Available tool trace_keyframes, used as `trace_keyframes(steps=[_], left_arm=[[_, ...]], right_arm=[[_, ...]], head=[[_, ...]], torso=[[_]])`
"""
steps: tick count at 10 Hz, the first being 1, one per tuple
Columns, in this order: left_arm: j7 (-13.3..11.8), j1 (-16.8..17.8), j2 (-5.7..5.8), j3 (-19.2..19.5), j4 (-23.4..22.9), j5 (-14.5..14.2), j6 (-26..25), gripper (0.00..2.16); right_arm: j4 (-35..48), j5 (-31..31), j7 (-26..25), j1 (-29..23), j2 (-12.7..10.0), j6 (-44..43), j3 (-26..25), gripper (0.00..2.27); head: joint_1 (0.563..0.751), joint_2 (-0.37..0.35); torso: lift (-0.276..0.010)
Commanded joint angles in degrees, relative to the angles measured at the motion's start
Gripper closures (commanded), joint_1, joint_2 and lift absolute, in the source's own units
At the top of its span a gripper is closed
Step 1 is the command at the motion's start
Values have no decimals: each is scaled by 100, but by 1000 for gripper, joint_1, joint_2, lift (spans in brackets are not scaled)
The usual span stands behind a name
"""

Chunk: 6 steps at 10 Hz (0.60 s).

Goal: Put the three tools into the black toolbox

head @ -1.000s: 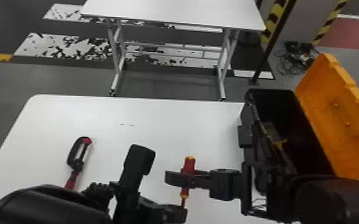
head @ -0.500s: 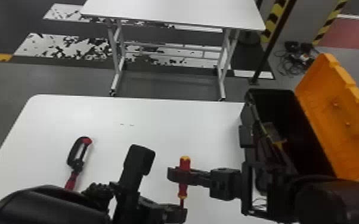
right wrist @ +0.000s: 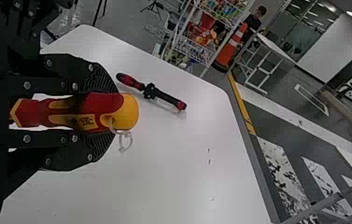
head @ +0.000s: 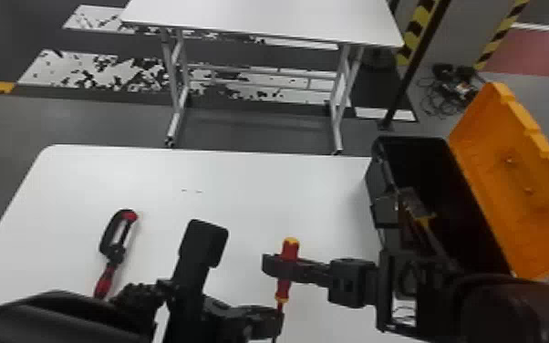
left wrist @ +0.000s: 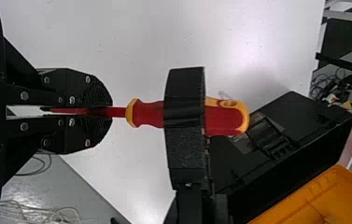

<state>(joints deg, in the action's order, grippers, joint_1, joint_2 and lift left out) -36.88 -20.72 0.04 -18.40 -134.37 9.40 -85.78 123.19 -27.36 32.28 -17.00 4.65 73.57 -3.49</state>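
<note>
Screwdriver (head: 290,249) held by right hand (head: 273,267) and left hand (head: 276,322).

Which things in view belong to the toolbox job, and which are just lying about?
Part of the job:
screwdriver, held by left gripper and right gripper
red-and-black tool on the near table
black toolbox, orange lid open
grey-and-yellow item in it, possibly the third tool

Just around:
far table
floor cables
traffic cone
</note>
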Motion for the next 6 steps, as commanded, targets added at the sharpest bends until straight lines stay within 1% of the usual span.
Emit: trace_keyframes(steps=[1, 2, 3, 4, 5, 6], left_arm=[[-38, -108, 23, 258, -212, -263, -49, 552], [-73, -143, 40, 346, -344, -307, -207, 316], [-135, -196, 58, 478, -476, -404, -425, 134], [-196, -266, 67, 795, -634, -738, -425, 124], [-276, -354, 84, 1146, -810, -1010, -425, 124], [-407, -459, 111, 1506, -863, -1283, -425, 124]], right_arm=[[56, -85, 32, -31, 1, -14, -196, 2236], [65, -94, 59, -31, 9, 4, -267, 2236], [144, -129, 59, -31, 9, 74, -337, 2236], [205, -208, 50, -22, 9, 215, -416, 2236], [346, -252, 32, 13, 9, 426, -504, 2236], [478, -322, 6, 48, 9, 619, -609, 2236]], head=[[695, -107], [695, -116], [695, -118], [695, -116], [695, -114], [695, -104]], torso=[[-51], [-51], [-51], [-51], [-51], [-51]])
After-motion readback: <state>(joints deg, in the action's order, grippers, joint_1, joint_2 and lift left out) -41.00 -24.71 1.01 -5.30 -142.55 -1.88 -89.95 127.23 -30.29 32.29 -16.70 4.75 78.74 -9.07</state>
